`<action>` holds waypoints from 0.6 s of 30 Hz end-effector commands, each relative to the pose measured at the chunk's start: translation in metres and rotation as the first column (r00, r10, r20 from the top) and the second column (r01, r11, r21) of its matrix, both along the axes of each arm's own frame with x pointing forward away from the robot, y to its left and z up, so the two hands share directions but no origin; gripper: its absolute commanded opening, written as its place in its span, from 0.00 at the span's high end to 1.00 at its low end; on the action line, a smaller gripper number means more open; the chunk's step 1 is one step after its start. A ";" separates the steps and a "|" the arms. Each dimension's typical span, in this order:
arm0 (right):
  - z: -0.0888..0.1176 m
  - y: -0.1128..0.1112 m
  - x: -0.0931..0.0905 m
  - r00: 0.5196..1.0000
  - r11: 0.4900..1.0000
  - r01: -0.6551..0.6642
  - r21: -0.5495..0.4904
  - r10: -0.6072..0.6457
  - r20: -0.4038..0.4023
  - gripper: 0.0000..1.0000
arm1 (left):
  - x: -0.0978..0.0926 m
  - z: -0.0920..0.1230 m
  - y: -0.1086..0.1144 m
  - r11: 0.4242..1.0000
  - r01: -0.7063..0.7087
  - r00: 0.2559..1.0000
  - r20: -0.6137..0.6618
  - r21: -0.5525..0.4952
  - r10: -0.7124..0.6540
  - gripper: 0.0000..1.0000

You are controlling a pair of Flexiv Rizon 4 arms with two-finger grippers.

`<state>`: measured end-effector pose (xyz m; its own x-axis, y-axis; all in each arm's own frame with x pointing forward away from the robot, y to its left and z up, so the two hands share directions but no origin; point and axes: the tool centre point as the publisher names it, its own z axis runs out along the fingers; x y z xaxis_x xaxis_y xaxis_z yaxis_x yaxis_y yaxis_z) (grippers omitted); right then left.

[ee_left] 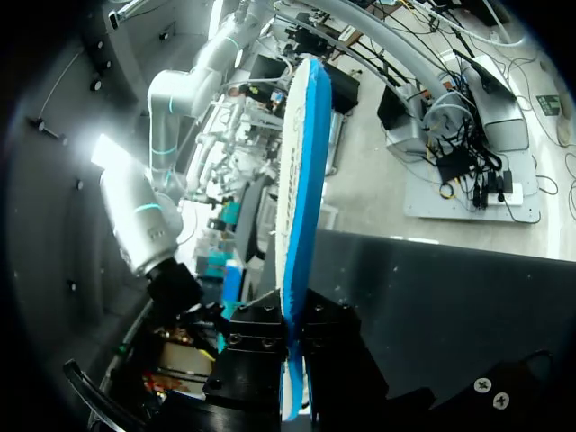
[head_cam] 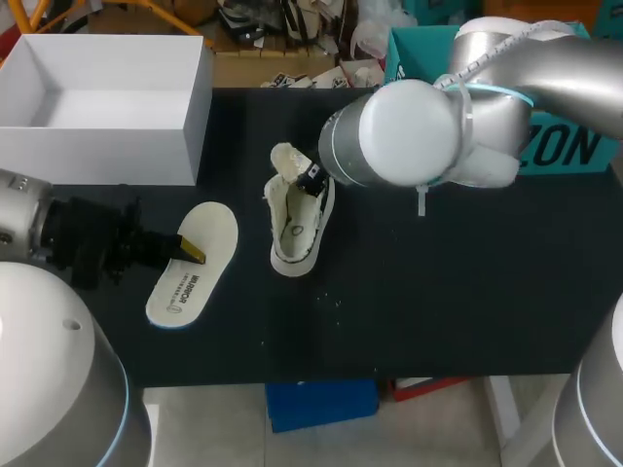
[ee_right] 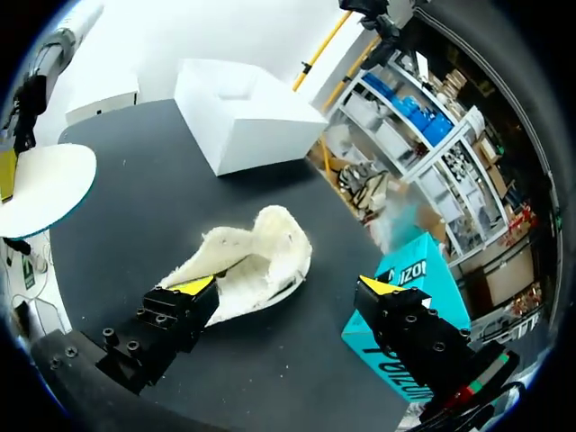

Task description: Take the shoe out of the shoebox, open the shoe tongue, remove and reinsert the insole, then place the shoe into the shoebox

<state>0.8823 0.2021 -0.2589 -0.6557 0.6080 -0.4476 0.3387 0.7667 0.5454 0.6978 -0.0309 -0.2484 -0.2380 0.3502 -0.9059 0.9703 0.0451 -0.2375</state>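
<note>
The white low shoe (head_cam: 295,222) lies on the black table (head_cam: 438,292), its opening up and its fleecy tongue folded back toward the far side. My left gripper (head_cam: 191,251) is shut on the edge of the white insole (head_cam: 193,265) left of the shoe. In the left wrist view the insole (ee_left: 297,180) stands edge-on, blue underneath, pinched in the left gripper (ee_left: 292,360). My right gripper (ee_right: 288,288) is open just above the shoe (ee_right: 252,265), one finger by its side. In the head view my right arm (head_cam: 409,131) hides most of that gripper. The white shoebox (head_cam: 107,102) stands open at the far left.
A teal carton (head_cam: 569,146) sits at the table's far right, close to my right arm, and beside the right gripper's outer finger as the teal carton (ee_right: 418,297) in the right wrist view. The shoebox (ee_right: 243,112) is well beyond the shoe.
</note>
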 end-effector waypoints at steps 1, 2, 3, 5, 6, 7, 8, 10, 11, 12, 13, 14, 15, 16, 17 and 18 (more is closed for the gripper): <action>0.020 -0.027 -0.040 0.999 1.000 -0.017 0.026 0.016 0.030 0.00 | -0.001 0.001 0.000 1.000 0.000 1.000 0.001 0.004 0.000 1.00; 0.022 -0.030 -0.045 0.999 1.000 -0.021 0.022 0.020 0.033 0.00 | -0.001 0.001 0.000 1.000 0.000 1.000 0.001 0.004 0.000 1.00; 0.023 -0.034 -0.051 0.999 0.999 -0.025 0.031 0.024 0.030 0.00 | -0.001 0.001 0.000 1.000 0.000 1.000 0.001 0.004 0.000 1.00; 0.026 -0.040 -0.061 0.999 0.999 -0.032 0.034 0.031 0.027 0.00 | -0.001 0.001 0.000 1.000 0.000 1.000 0.001 0.004 0.000 1.00; 0.028 -0.042 -0.067 0.999 0.998 -0.043 0.049 0.042 0.024 0.00 | -0.001 0.001 0.000 1.000 0.000 1.000 0.001 0.004 0.000 1.00; 0.029 -0.045 -0.073 0.998 0.997 -0.054 0.051 0.053 0.021 0.00 | -0.001 0.001 0.000 1.000 0.000 1.000 0.001 0.004 0.000 1.00; 0.030 -0.047 -0.078 0.998 0.997 -0.063 0.048 0.062 0.019 0.00 | -0.001 0.001 0.000 1.000 0.000 1.000 0.001 0.004 0.000 1.00; 0.031 -0.053 -0.088 0.996 0.995 -0.083 0.048 0.082 0.015 0.00 | -0.001 0.001 0.000 1.000 0.000 1.000 0.001 0.004 0.000 1.00; 0.032 -0.056 -0.093 0.996 0.994 -0.091 0.054 0.091 0.008 0.00 | -0.001 0.001 0.000 1.000 0.000 1.000 0.001 0.004 0.000 1.00; 0.032 -0.059 -0.098 0.994 0.993 -0.107 0.058 0.107 0.003 0.00 | -0.001 0.001 0.000 1.000 0.000 1.000 0.001 0.004 0.000 1.00; 0.032 -0.061 -0.103 0.992 0.991 -0.123 0.053 0.123 -0.001 0.00 | -0.001 0.001 0.000 1.000 0.000 1.000 0.001 0.004 0.000 1.00; 0.031 -0.062 -0.108 0.990 0.989 -0.137 0.053 0.137 -0.007 0.00 | -0.001 0.001 0.000 1.000 0.000 1.000 0.001 0.004 0.000 1.00; 0.030 -0.063 -0.113 0.990 0.989 -0.142 0.050 0.143 -0.009 0.00 | -0.001 0.001 0.000 1.000 0.000 1.000 0.001 0.004 0.000 1.00; 0.030 -0.065 -0.116 0.990 0.990 -0.136 0.044 0.137 -0.020 0.00 | -0.001 0.001 0.000 1.000 0.000 1.000 0.001 0.004 0.000 1.00; 0.030 -0.065 -0.116 0.990 0.990 -0.136 0.044 0.137 -0.020 0.00 | -0.001 0.001 0.000 1.000 0.000 1.000 0.001 0.004 0.000 1.00; 0.030 -0.065 -0.116 0.990 0.990 -0.136 0.044 0.137 -0.020 0.00 | -0.001 0.001 0.000 1.000 0.000 1.000 0.001 0.004 0.000 1.00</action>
